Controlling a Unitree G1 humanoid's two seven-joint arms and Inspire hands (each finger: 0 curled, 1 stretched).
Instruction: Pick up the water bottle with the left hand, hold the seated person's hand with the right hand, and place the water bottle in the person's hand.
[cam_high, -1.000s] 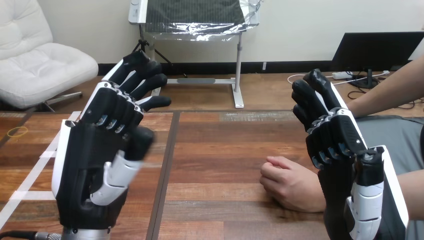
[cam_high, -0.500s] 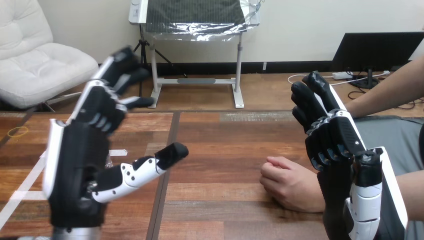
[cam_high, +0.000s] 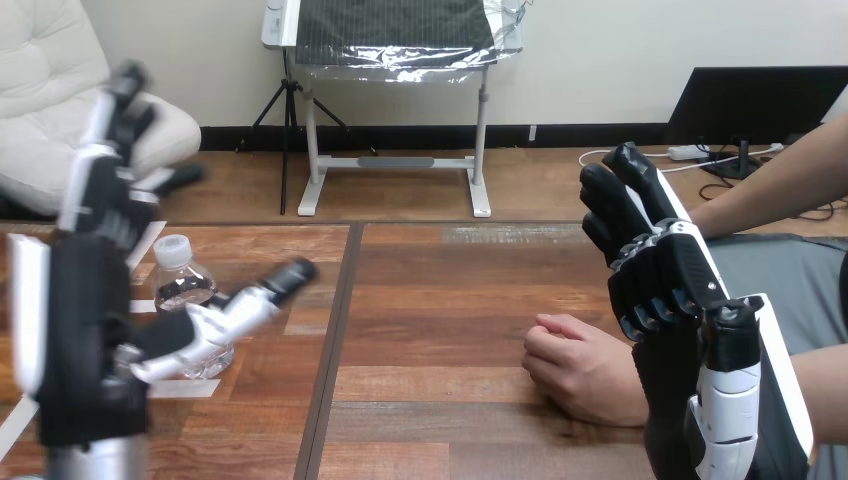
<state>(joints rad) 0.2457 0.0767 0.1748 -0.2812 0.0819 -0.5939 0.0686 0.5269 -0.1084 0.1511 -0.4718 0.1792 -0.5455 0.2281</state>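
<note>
Clear water bottle (cam_high: 184, 288) behind wide-open empty left hand (cam_high: 85, 330), right hand (cam_high: 668, 290) open beside person's hand (cam_high: 582, 372)

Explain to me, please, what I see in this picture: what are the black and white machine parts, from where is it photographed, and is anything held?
These are the two mechanical hands of a humanoid robot. The camera sits on its head and looks down over a wooden table. The left hand is raised at the picture's left, with straight, open fingers. A clear water bottle stands on the table just behind its thumb, and the hand is not closed round it. The right hand is raised at the right, also open. Beside it, the person's hand rests on the table as a loose fist. Nothing is held.
</note>
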